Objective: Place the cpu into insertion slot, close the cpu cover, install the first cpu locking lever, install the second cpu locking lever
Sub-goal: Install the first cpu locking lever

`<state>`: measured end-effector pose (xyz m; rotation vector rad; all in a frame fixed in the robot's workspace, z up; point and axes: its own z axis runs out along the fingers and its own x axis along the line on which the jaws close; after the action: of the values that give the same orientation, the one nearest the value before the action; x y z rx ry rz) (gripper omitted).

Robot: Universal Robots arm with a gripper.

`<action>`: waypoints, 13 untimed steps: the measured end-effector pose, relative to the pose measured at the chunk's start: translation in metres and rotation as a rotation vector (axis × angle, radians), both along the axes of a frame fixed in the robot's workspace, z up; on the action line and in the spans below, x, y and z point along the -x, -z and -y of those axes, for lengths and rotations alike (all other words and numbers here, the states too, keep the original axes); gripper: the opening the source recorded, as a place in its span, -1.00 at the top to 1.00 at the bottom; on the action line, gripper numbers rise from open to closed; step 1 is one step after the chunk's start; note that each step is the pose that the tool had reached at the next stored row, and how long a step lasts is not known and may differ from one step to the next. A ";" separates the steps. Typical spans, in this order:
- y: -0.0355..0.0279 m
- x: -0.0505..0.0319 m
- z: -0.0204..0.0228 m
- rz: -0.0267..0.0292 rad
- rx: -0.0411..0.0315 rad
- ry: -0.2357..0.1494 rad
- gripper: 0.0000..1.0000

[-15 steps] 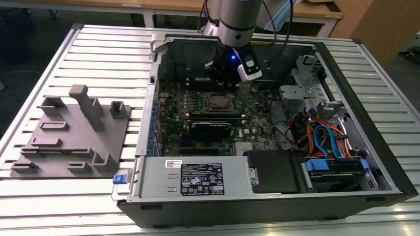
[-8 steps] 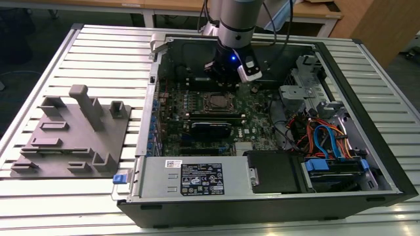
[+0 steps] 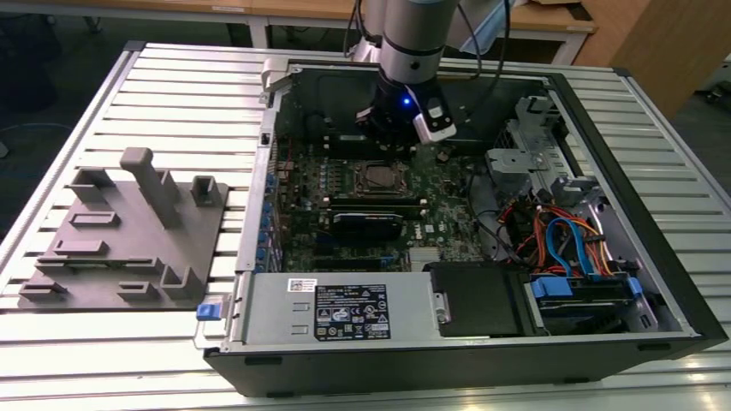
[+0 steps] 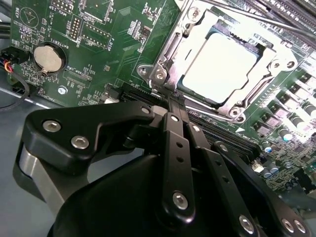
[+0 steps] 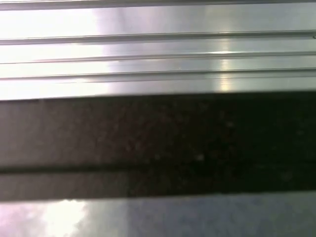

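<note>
Silver slatted worktop (image 3: 92, 342) carrying open computer case (image 3: 457, 370) with white printed label (image 3: 348, 310), arm (image 3: 409, 43) over insertion slot (image 3: 375, 177), exterior view; second wrist view, hand (image 4: 174, 101) pressed together just beside cpu cover (image 4: 269, 61) lying over seated cpu (image 4: 222, 64); first wrist view, ribbed metal (image 5: 158, 49), dark band (image 5: 158, 143).

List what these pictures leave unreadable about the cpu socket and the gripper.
- Second wrist view: the gripper hides the near edge of the cpu cover, so whether a locking lever is latched there is unclear.
- Exterior view: the insertion slot is too small to judge cover or levers.
- Second wrist view: the cpu hides the slot's inside.
- First wrist view: blurred bright and dark bands; what they are is unclear.
</note>
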<state>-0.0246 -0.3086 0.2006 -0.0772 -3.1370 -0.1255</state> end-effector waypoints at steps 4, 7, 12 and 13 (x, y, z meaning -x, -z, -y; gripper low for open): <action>-0.0012 0.0000 0.0000 0.0001 -0.0002 0.000 0.80; -0.0012 -0.0001 0.0000 0.0001 0.0008 0.000 0.80; -0.0001 -0.0004 0.0000 0.0000 0.0128 0.000 0.80; 0.0003 -0.0004 0.0000 0.0000 0.0153 0.000 0.80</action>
<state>-0.0242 -0.3086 0.2004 -0.0771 -3.1383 -0.1015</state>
